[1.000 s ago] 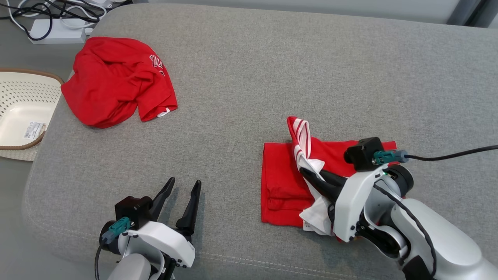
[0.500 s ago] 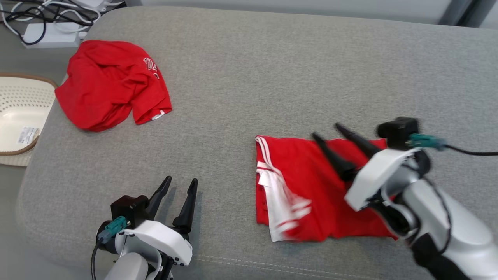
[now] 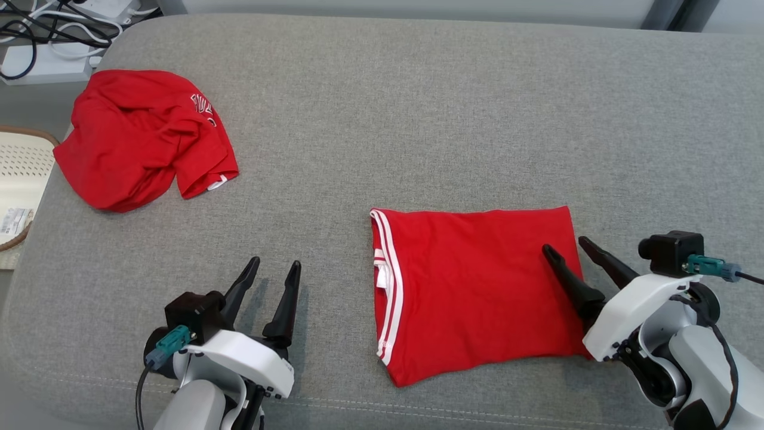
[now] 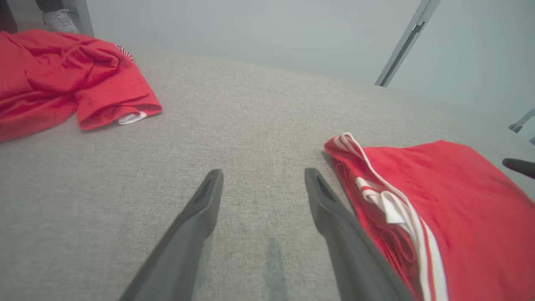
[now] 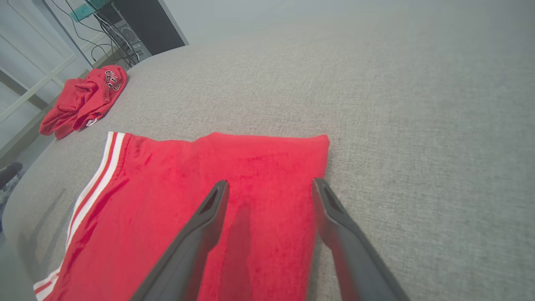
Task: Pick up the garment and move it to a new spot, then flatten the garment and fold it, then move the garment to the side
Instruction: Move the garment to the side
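The garment is red with white stripes along its left edge, and it lies folded flat in a neat rectangle on the grey cushion. It also shows in the left wrist view as the garment and in the right wrist view as the garment. My right gripper is open above the garment's right edge, holding nothing. My left gripper hovers open over bare cushion, left of the garment.
A second red garment lies crumpled at the cushion's far left. Past the left edge sit a cream perforated basket and a power strip with cables. A shoe shows beyond the cushion.
My right gripper let go of the striped flap, and it now lies laid over to the left. The gripper pulled back to the right edge. The head camera shifted.
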You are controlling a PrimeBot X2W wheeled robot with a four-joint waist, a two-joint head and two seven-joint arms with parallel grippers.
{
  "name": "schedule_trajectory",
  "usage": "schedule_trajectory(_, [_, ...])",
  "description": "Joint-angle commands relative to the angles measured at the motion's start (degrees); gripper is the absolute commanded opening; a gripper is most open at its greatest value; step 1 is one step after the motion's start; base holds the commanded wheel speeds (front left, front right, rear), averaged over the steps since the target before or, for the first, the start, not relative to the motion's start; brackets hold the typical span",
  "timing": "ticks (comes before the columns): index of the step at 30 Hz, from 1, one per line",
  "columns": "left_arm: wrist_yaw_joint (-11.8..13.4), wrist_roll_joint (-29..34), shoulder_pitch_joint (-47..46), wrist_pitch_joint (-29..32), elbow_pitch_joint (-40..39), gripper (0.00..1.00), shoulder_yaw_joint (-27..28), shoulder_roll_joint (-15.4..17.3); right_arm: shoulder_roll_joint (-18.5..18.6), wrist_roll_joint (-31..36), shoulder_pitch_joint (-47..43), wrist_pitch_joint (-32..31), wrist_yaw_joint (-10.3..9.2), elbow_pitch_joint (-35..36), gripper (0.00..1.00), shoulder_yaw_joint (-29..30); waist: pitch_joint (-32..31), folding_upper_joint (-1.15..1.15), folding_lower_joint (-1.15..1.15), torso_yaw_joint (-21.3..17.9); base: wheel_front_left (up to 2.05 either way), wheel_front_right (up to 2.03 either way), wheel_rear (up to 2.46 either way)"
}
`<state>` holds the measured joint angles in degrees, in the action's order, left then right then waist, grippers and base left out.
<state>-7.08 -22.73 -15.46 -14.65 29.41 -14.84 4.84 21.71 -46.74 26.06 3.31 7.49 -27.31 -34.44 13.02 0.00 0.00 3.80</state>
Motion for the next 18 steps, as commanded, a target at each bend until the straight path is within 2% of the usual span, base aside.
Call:
schedule_trajectory(1, [-0.4, 0.3, -1.3, -0.3, -1.8, 1.0, 1.9, 0.8, 0.1, 0.3, -0.7, 1.2, 0.0, 0.7, 1.0, 0.1, 0.2, 0.0, 0.0, 0.2, 0.0, 0.0, 0.0])
schedule_trajectory(8, [-0.4, 0.0, -1.4, -0.3, -2.9, 1.0, 1.2, 1.3, -0.4, 2.6, -0.3, 1.7, 0.0, -1.8, 1.0, 2.9, 1.1, 0.0, 0.0, 0.9, 0.0, 0.0, 0.0])
schedule_trajectory(18, [-0.4, -0.2, -1.9, -0.3, -2.9, 1.0, 0.8, 1.4, -2.5, 6.5, -0.6, -1.1, 0.0, -4.1, 1.0, 3.3, 1.9, 0.0, 0.0, 1.2, 0.0, 0.0, 0.0])
